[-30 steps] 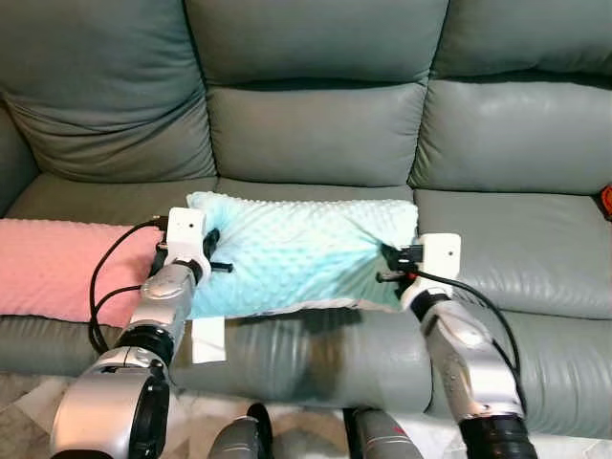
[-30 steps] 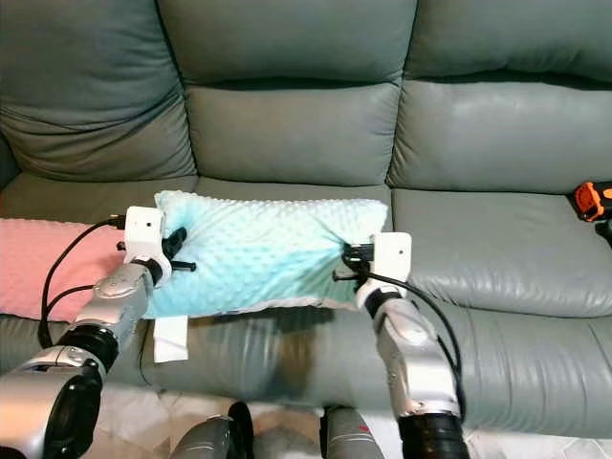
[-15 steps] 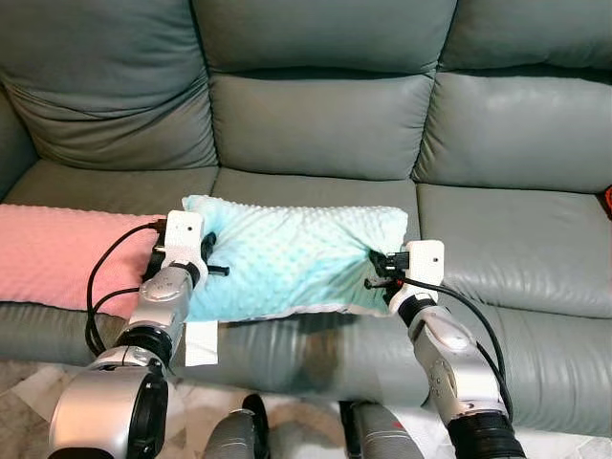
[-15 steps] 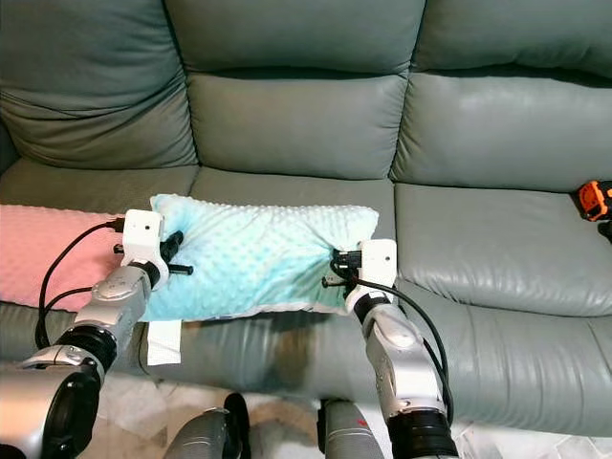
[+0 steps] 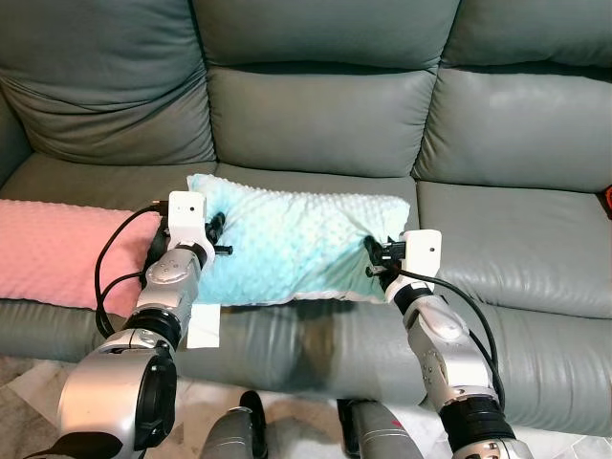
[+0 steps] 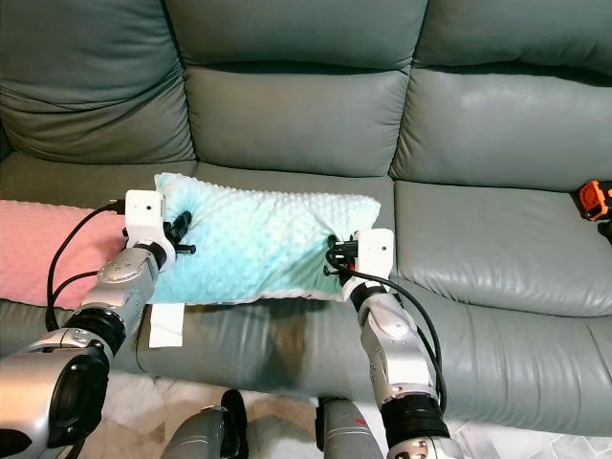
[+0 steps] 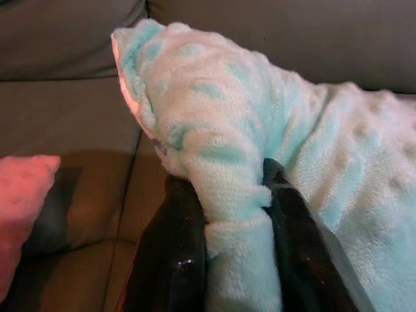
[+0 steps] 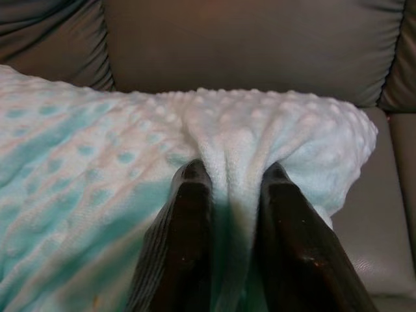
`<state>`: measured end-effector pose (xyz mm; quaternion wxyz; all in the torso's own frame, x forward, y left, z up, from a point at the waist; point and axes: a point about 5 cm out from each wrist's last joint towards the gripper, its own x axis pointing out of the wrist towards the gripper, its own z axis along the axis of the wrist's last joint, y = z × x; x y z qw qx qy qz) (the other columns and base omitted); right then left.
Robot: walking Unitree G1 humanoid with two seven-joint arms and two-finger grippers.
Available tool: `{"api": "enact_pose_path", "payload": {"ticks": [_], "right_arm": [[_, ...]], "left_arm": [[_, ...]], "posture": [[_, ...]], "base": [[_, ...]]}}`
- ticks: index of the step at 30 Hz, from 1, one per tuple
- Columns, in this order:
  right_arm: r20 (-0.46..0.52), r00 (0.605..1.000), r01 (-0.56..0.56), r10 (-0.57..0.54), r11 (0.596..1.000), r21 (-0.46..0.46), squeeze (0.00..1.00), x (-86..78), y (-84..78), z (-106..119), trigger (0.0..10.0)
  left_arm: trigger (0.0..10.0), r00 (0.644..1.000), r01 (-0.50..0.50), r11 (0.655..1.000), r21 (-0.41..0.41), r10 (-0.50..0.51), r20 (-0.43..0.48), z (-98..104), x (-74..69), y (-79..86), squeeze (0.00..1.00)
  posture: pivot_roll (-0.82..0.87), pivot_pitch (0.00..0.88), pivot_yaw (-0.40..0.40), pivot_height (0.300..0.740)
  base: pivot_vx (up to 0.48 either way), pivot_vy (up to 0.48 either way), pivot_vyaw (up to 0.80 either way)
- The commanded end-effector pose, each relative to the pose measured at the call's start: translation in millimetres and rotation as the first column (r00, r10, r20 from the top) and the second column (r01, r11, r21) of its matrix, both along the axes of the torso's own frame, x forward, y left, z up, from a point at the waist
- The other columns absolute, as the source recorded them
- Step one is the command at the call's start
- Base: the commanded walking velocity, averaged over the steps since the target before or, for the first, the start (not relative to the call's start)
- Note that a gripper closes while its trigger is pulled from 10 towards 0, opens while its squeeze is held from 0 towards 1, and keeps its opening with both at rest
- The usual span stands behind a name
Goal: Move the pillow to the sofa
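A grey-green leather sofa point(image 5: 316, 124) is seen ahead, with three seat cushions and three back cushions. On the left seat cushion a pink pillow point(image 5: 53, 253) is laid flat, its near edge reaching the front of the seat. At the far right edge, part of an orange and black object point(image 6: 595, 201) is visible on the right seat; what it is cannot be told. A white tag point(image 5: 204, 327) is seen hanging over the sofa's front edge, below the left end of the aqua pillow. Patterned floor is glimpsed at the bottom.

The aqua dotted pillow point(image 5: 296, 244) is found on the middle seat cushion, long side across the sofa, its front edge at the seat's front edge; whether it rests fully on the cushion cannot be told. It is held at both short ends. The left gripper point(image 7: 234, 221) is clamped on the left end, a fold of plush being pinched between the two black fingers point(image 7: 175, 260). The right gripper point(image 8: 231, 195) is clamped on the right end, fabric being bunched between its fingers point(image 8: 188, 240). The pink pillow lies just beside the left gripper.
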<state>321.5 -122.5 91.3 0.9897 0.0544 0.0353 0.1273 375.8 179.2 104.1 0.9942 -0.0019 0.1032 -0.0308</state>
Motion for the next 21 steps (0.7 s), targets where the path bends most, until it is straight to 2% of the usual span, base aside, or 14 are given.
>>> {"api": "enact_pose_path", "payload": {"ticks": [1,8,21], "right_arm": [[-0.014,1.000,0.002,-0.002,1.000,0.003,1.00,-4.0,1.5,-7.8,10.0],[-0.034,0.999,0.003,-0.003,1.000,0.014,1.00,-9.8,2.5,-16.1,10.0],[-0.034,0.999,-0.002,0.003,0.999,0.032,1.00,-10.9,7.1,-16.7,10.0]], "left_arm": [[10.0,1.000,-0.009,1.000,0.009,0.009,-0.023,-7.0,-3.6,1.9,1.00],[10.0,0.998,-0.012,1.000,0.020,0.013,-0.057,-20.6,-11.1,-0.3,1.00],[10.0,0.997,-0.016,1.000,0.012,0.016,-0.076,-29.9,-17.5,2.3,1.00]], "posture": [[-0.19,0.346,0.057,0.740],[-0.19,0.352,0.059,0.740],[-0.17,0.350,0.064,0.740]], "base": [[0.000,0.000,0.00],[0.000,0.000,0.00],[0.000,0.000,0.00]]}}
